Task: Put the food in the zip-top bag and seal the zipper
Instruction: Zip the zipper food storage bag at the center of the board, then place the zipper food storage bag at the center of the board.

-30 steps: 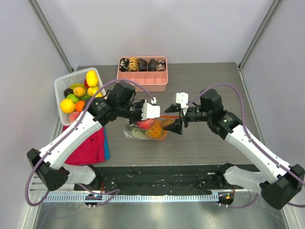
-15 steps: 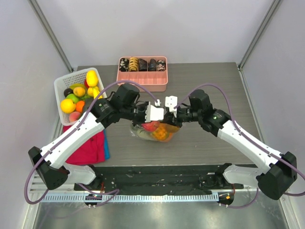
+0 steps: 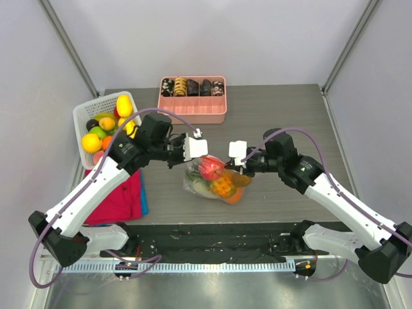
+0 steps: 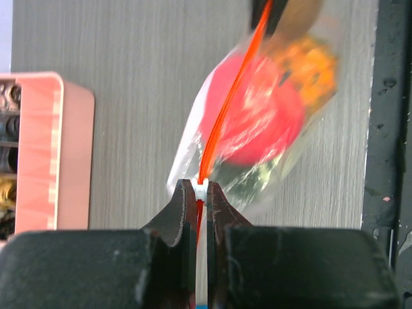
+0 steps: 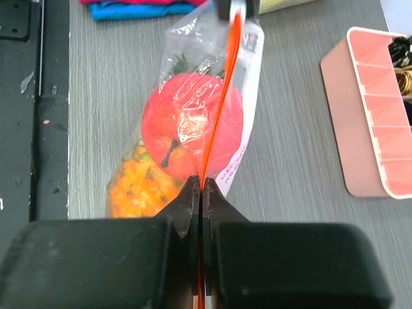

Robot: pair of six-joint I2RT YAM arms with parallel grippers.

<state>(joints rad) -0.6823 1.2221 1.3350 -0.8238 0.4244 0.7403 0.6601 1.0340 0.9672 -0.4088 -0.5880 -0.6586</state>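
A clear zip-top bag (image 5: 248, 51) holding the food (image 5: 193, 122) hangs over the worktop (image 5: 290, 129). The left fingers (image 4: 183, 206) are closed on the zipper (image 5: 222, 103) at its white slider (image 4: 201, 190), and the right fingers (image 5: 190, 199) pinch the strip. The seal likely goes best if the strip is held taut and the slider is drawn straight along it.

The right gripper (image 5: 201, 188) is pinching the orange-red zipper (image 5: 222, 103) between closed jaws. The strip is running straight away to the left gripper (image 5: 237, 8), which is holding its far end. The clear zip-top bag (image 5: 250, 55) is bulging around a round red fruit (image 5: 187, 122) and a yellow-orange pineapple (image 5: 138, 187). A pink divided tray (image 5: 360, 122) is sitting on the grey surface (image 5: 296, 148) at right, and blue cloth (image 5: 129, 9) is showing at the top edge.
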